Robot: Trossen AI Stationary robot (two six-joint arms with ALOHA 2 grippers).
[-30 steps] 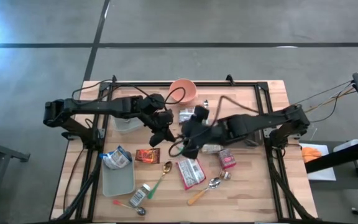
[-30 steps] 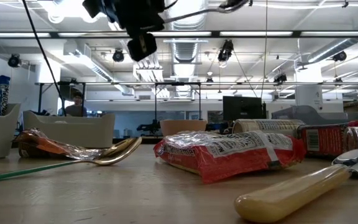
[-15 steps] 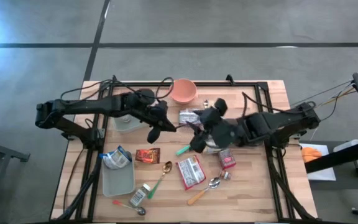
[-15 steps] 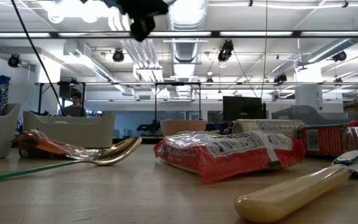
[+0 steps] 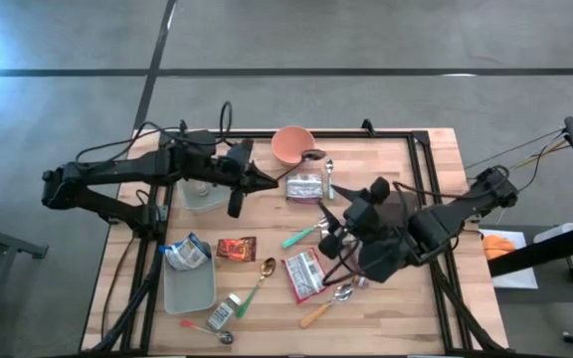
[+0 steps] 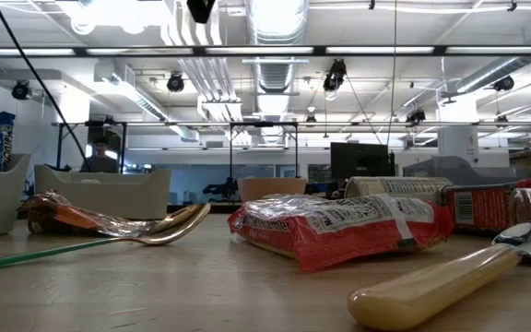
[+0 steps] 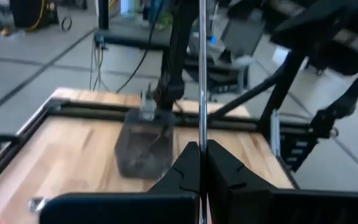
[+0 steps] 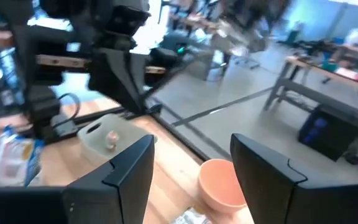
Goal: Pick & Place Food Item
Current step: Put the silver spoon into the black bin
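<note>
My left gripper [image 5: 270, 183] hovers over the table's far middle, shut on a thin metal utensil [image 5: 296, 167], a spoon by its look; its far end [image 5: 313, 154] lies beside the pink bowl [image 5: 291, 144]. My right gripper [image 5: 331, 240] stands open over the right middle with nothing between its fingers [image 8: 129, 171]. Food packets lie flat on the wood: a silver one [image 5: 306, 187], a red-and-white one [image 5: 304, 274] and a brown-red one [image 5: 235, 249]. A blue-and-white bag [image 5: 185, 253] lies in the grey tray [image 5: 189, 290]. My left gripper pinches the utensil's thin metal handle [image 7: 201, 124] between its two fingers [image 7: 219, 163]. The fingers come nearly level from the table's left. The handle runs out past the fingertips toward the pink bowl, and the utensil is lifted clear of the table.
A light-grey bin [image 5: 204, 195] stands under the left arm. A green-handled utensil [image 5: 300, 237], a gold spoon [image 5: 264, 270], a cream-handled spoon [image 5: 328, 303] and a small bottle [image 5: 222, 312] lie about the near half. Black rails [image 5: 421, 169] frame the table.
My left gripper has risen and gone toward the far edge, tipping from pointing down to nearly level. My right gripper has drawn back toward the table's right edge and rolled at the wrist. With the arms apart, the green-handled utensil and the silver packet have come into view.
</note>
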